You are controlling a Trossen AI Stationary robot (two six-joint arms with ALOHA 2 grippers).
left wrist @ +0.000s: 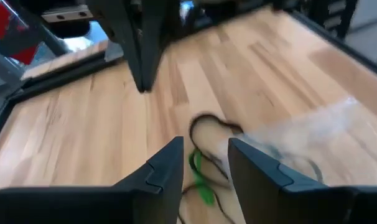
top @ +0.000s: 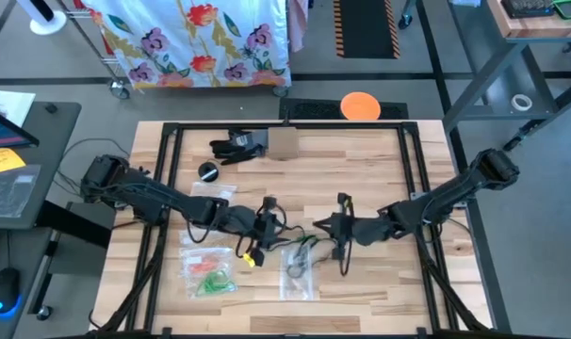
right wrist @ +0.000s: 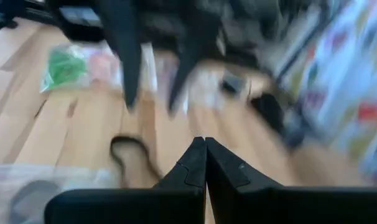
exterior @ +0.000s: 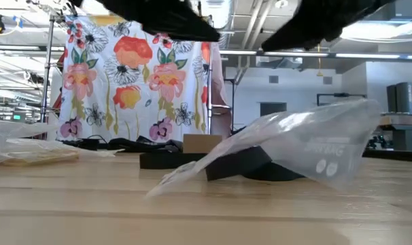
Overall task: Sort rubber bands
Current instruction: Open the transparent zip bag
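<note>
Thin green rubber band (left wrist: 199, 176) lies on the pale wood worktop (left wrist: 83, 137), directly between my left tool's (left wrist: 204, 163) parted fingers, with a dark looped band (left wrist: 208, 121) just beyond; possibly more under the clear crinkled plastic bag (left wrist: 313, 134). Left tool released, nothing gripped. My right tool (right wrist: 205, 157) is clenched empty, hovering near the same dark loop. Left arm is nearer the green band; sorted bands sit bagged (top: 208, 271) beside it.
</note>
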